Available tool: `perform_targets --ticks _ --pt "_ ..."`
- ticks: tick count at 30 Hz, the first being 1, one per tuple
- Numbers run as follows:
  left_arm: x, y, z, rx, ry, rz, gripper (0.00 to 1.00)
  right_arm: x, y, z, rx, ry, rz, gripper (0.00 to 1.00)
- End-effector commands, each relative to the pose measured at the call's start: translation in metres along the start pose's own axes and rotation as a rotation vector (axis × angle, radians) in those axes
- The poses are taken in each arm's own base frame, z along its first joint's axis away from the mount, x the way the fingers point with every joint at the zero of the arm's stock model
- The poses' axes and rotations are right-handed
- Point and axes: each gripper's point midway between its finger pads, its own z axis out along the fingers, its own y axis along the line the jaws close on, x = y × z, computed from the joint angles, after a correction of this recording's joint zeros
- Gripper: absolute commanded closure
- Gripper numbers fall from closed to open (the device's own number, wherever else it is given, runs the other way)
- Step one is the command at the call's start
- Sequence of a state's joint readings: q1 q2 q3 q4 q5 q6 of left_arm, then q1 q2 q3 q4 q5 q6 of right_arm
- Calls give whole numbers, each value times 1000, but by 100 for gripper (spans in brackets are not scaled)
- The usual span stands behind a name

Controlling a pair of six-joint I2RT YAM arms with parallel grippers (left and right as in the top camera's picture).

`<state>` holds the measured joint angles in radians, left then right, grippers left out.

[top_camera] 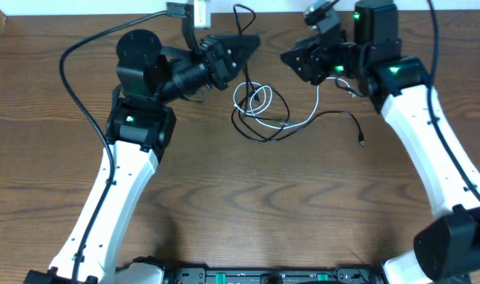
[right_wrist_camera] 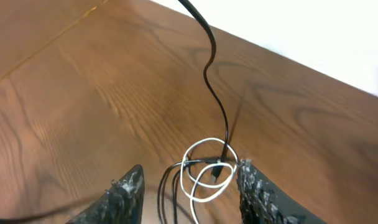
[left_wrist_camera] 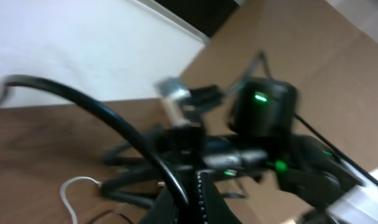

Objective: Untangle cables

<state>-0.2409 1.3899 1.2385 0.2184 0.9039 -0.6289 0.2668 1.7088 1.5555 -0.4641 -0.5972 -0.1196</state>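
Meanwhile, right pincer stands open facing the looped cables; left pincer is closed.

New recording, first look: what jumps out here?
A tangle of white cable loops and black cable lies in the middle of the table, between the two arms. The black cable climbs off the wood to the shut left gripper, while the right gripper hangs open high above the table.
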Motion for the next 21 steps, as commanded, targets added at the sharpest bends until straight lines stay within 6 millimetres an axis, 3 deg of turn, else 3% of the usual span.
perform_targets --ticks 1,4,7,13,17,21 --pt "12 -26 2 110 73 24 92 -14 9 10 -46 -53 -124 51" --pt "18 -33 3 139 98 24 92 -30 11 15 -53 -121 -181 48" --pt "23 -39 5 161 116 25 92 -42 29 16 -123 -181 -301 45" --pt "26 -42 7 171 124 25 92 -43 57 16 -243 -205 -341 43" --pt "31 -48 10 189 140 25 92 -50 57 15 -237 -231 -362 43" --pt "34 -52 12 199 149 25 92 -57 56 13 -224 -259 -386 58"
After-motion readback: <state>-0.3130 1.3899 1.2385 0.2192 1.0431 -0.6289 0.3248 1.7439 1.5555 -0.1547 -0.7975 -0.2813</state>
